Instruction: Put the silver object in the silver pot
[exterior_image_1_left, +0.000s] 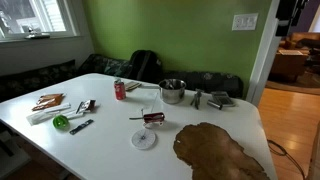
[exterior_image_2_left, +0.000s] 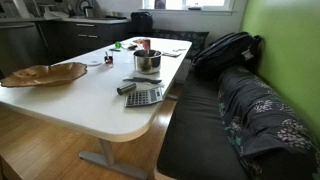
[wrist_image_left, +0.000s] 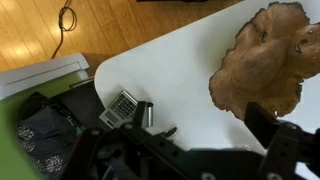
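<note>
The silver pot (exterior_image_1_left: 172, 91) stands upright on the white table beside a red can (exterior_image_1_left: 120, 90); it also shows in the other exterior view (exterior_image_2_left: 147, 61). The silver object (exterior_image_1_left: 197, 99), a short metal cylinder, lies next to a calculator (exterior_image_1_left: 220, 99) near the table's end; both exterior views show it (exterior_image_2_left: 127, 88). In the wrist view the silver object (wrist_image_left: 147, 113) lies beside the calculator (wrist_image_left: 122, 105). My gripper (wrist_image_left: 195, 135) hangs high above the table, open and empty, its dark fingers framing bare tabletop. The pot is out of the wrist view. The gripper shows partly in the first exterior view.
A large brown wooden slab (exterior_image_1_left: 220, 150) lies on the table near the silver object; it also shows in the wrist view (wrist_image_left: 265, 60). A white disc (exterior_image_1_left: 144, 139) and small tools (exterior_image_1_left: 70, 110) lie further along. A bench with a backpack (exterior_image_2_left: 225, 50) runs along the table.
</note>
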